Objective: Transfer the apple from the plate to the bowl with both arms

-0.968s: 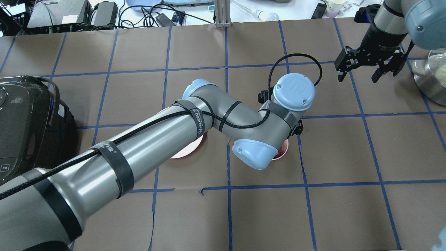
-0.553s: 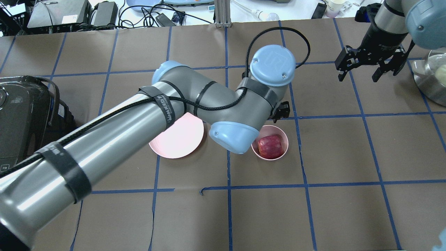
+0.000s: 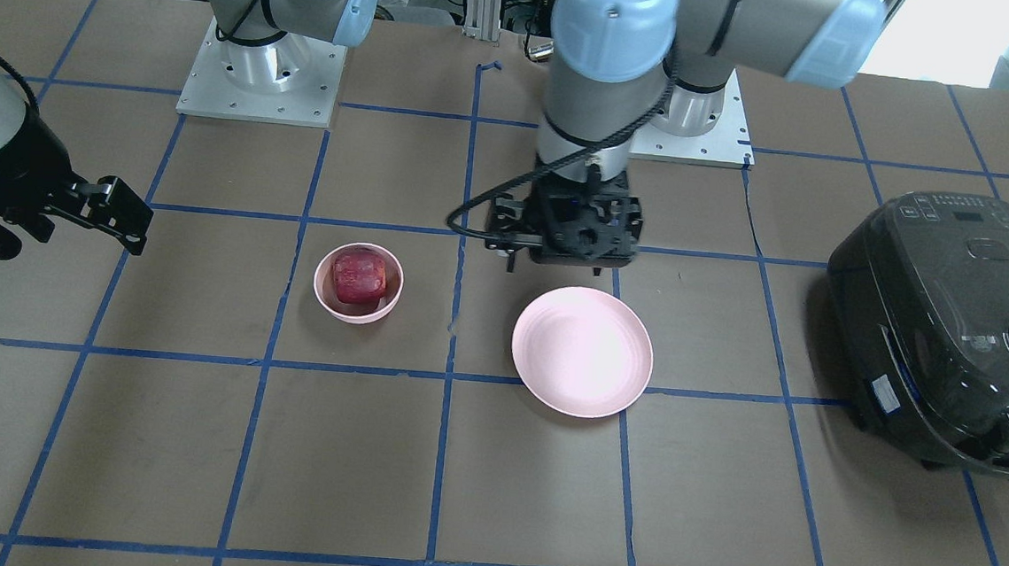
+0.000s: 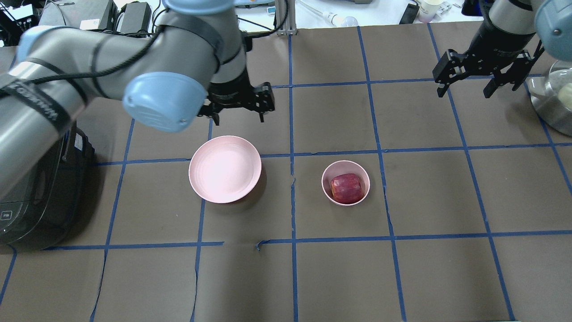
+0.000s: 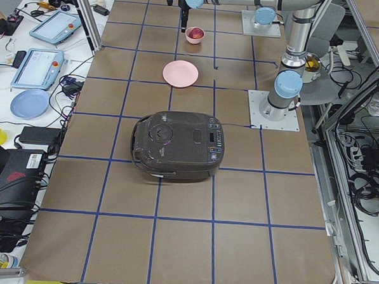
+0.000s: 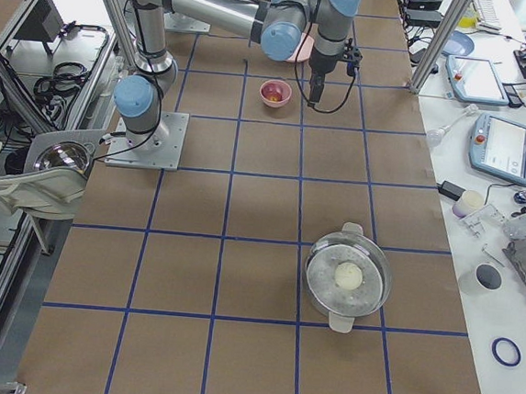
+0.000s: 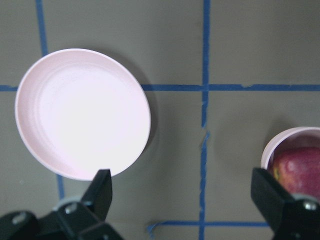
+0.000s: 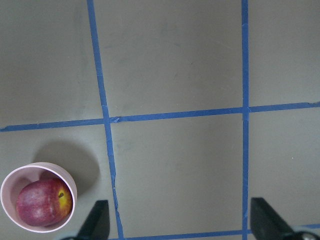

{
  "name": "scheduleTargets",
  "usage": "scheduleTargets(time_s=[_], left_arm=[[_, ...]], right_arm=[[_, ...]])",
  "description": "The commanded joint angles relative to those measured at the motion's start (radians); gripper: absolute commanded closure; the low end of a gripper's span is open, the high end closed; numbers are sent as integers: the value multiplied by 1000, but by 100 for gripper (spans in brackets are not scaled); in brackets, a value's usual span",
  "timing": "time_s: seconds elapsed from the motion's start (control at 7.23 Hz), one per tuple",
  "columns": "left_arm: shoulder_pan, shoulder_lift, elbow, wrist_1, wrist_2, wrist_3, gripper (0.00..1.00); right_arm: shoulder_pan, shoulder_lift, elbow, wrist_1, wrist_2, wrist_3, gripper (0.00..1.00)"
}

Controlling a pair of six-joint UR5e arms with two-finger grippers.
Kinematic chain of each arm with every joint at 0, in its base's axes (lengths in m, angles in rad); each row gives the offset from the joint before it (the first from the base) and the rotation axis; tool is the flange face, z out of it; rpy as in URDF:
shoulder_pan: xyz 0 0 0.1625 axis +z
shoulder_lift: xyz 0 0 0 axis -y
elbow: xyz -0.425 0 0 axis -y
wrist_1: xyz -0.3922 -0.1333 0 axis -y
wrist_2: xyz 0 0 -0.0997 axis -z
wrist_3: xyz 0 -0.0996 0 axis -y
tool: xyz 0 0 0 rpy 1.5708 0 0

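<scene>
The dark red apple (image 4: 346,188) sits inside the small pink bowl (image 4: 328,172), right of table centre. The wide pink plate (image 4: 225,169) lies empty to its left. My left gripper (image 4: 239,117) is open and empty, hovering just beyond the plate's far edge. My right gripper (image 4: 464,89) is open and empty, high at the far right, well away from the bowl. In the left wrist view the plate (image 7: 82,112) is at left and the apple (image 7: 297,167) in the bowl at right. The right wrist view shows the apple (image 8: 42,202) at lower left.
A black rice cooker (image 4: 31,179) stands at the table's left edge under my left arm. A steel pot with a glass lid (image 4: 554,103) stands at the far right, close to my right gripper. Blue tape lines grid the brown table.
My left arm has risen from over the bowl and swung left and away, to beyond the plate. The apple stays in the bowl, now uncovered. My right gripper has barely moved.
</scene>
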Motion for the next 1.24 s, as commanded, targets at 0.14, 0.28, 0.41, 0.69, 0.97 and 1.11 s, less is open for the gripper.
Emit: scheduleTargets(time_s=[0.14,0.28,0.41,0.69,0.97,1.11], left_arm=[[204,125,10,-122,0,196,0],[232,133,8,-121,-5,242,0],[237,137,16,-118,-10,272,0],[238,139,6,-118,-11,283,0],[234,139,3,-120,-7,307,0],[238,139,12,-120,6,347,0]], right_arm=[[99,-47,8,3,-1,69,0],[118,-61,8,3,-3,73,0],[127,-73,8,3,-1,73,0],[145,-96,8,6,-3,73,0],[179,-113,8,6,-6,73,0],[182,-126,8,7,-6,73,0]])
